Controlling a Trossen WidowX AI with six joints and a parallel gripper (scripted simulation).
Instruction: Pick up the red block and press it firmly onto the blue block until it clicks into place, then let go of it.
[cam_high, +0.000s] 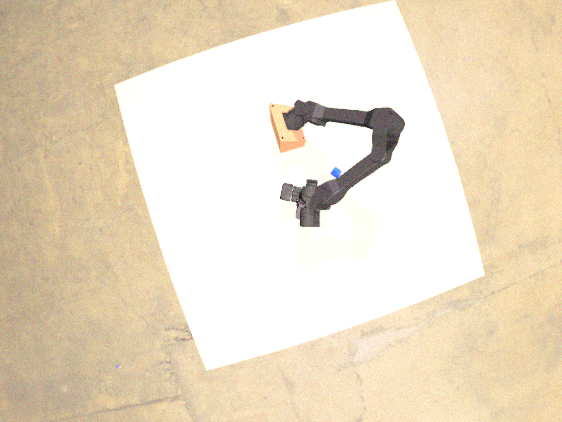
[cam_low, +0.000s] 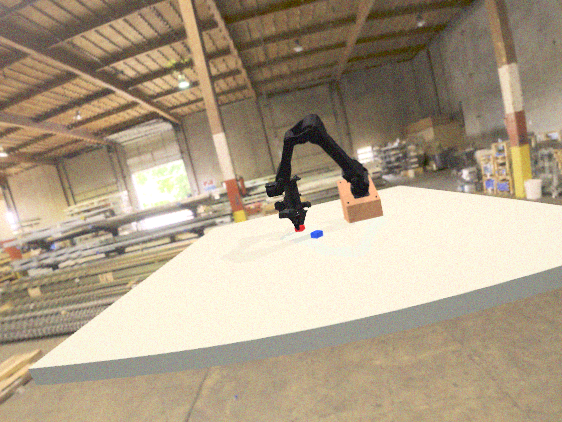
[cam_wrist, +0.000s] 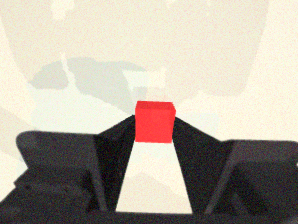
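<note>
One table (cam_high: 200, 280) (cam_low: 300, 300) (cam_wrist: 35, 20), pale-topped, its grey near edge (cam_low: 300, 339) well apart from the blocks. One blue block (cam_high: 336, 172) (cam_low: 317, 234), lying on the tabletop near the gripper, apart from it. One red block (cam_low: 301, 228) (cam_wrist: 154, 124), low at the fingertips; whether it touches the tabletop I cannot tell. One gripper (cam_high: 309, 217) (cam_low: 299, 225) (cam_wrist: 153, 120), pointing down, two fingers partly apart and closed against opposite sides of the red block. One black arm (cam_high: 386, 122) (cam_low: 308, 127), bent high at the elbow. One orange-brown box (cam_high: 291, 145) (cam_low: 363, 210), under the arm's foot, beyond the blocks. Open tabletop lies between blue block and box, with broad room towards the near edge. Two striped pillars (cam_low: 219, 142) (cam_low: 513, 95), standing beyond the table.
</note>
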